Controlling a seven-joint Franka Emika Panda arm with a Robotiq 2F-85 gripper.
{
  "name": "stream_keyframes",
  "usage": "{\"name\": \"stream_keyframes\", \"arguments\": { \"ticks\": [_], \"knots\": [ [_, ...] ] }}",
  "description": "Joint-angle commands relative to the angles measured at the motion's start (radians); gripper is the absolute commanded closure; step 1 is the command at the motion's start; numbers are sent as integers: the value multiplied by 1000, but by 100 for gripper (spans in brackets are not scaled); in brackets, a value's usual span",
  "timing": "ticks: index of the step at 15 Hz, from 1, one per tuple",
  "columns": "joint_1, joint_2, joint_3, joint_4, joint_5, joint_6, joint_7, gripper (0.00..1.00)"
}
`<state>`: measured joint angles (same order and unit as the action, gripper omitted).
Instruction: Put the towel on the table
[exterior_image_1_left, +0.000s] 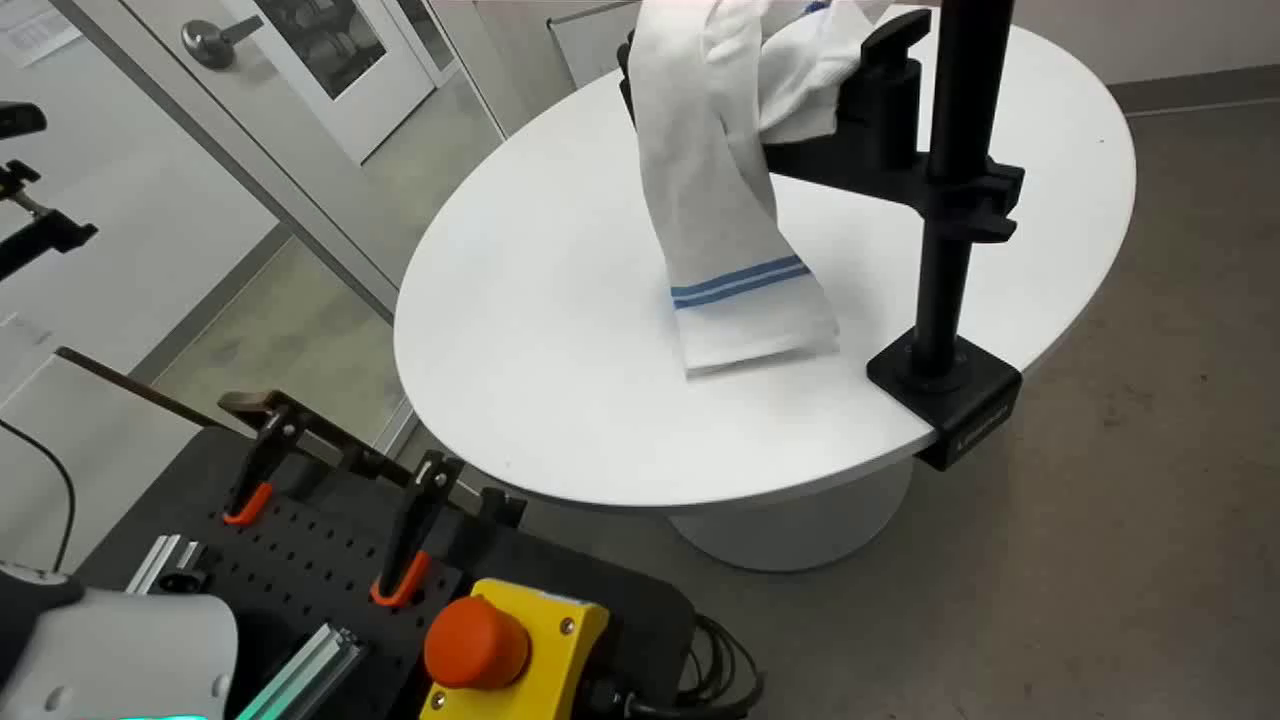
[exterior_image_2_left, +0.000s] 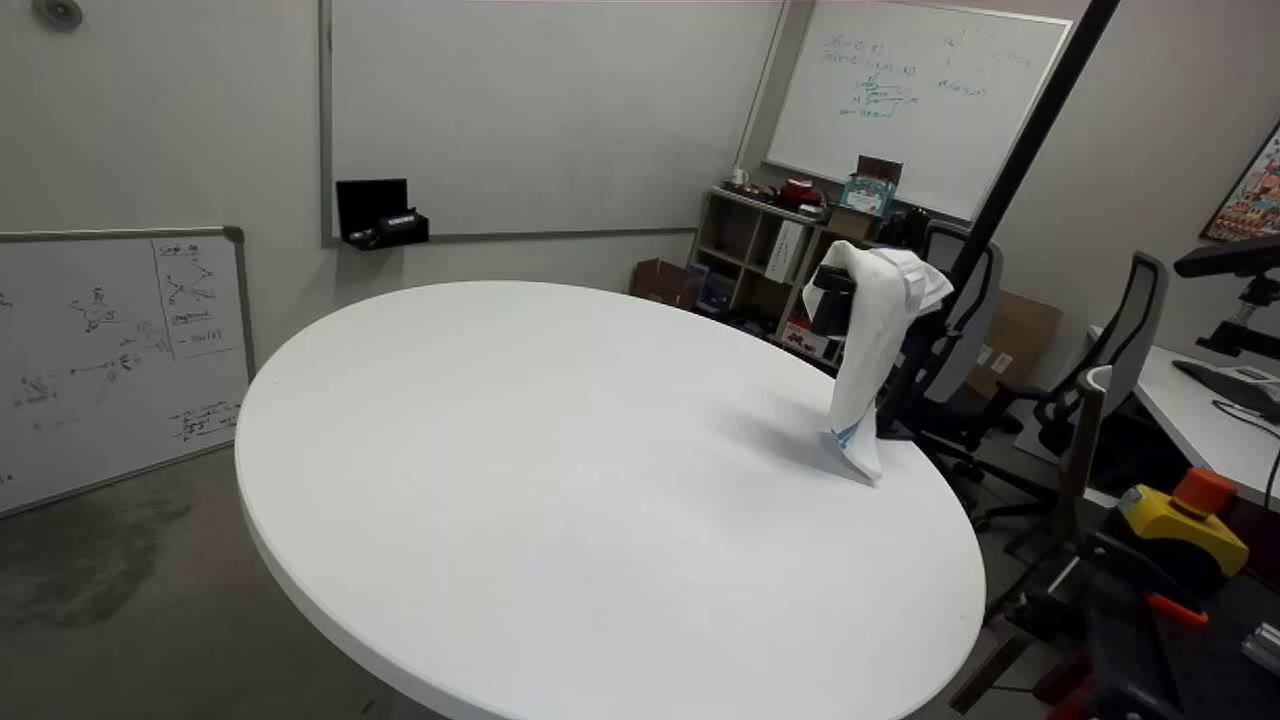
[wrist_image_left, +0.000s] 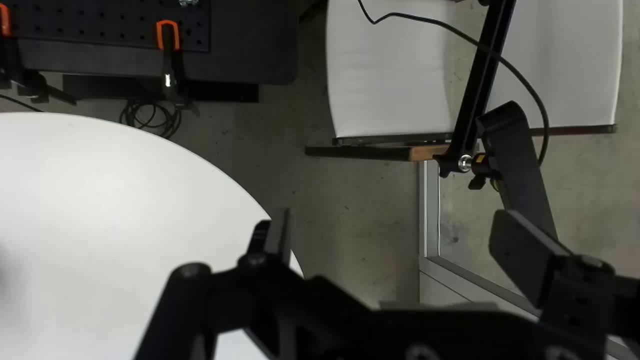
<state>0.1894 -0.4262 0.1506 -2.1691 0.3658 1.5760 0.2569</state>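
Note:
A white towel with blue stripes near its lower end hangs draped over the black arm of a stand clamped to the round white table. The towel also shows in an exterior view. Its lower end reaches down to or just above the tabletop; I cannot tell if it touches. My gripper shows only in the wrist view. Its fingers are wide apart with nothing between them. It is above the floor by the edge of the table. The towel is out of the wrist view.
The black stand rises from the table's edge, beside the towel. A black bench with clamps and a yellow box with a red button stands near the table. Another black stand with a cable is in the wrist view.

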Motion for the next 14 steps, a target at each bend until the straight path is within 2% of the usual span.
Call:
{"name": "stream_keyframes", "arguments": {
  "ticks": [1,9,14],
  "knots": [
    [-21,0,16,3,5,-5,-6,0],
    [-22,1,17,3,6,-2,0,0],
    [-85,31,0,21,-19,70,49,0]
  ]
}}
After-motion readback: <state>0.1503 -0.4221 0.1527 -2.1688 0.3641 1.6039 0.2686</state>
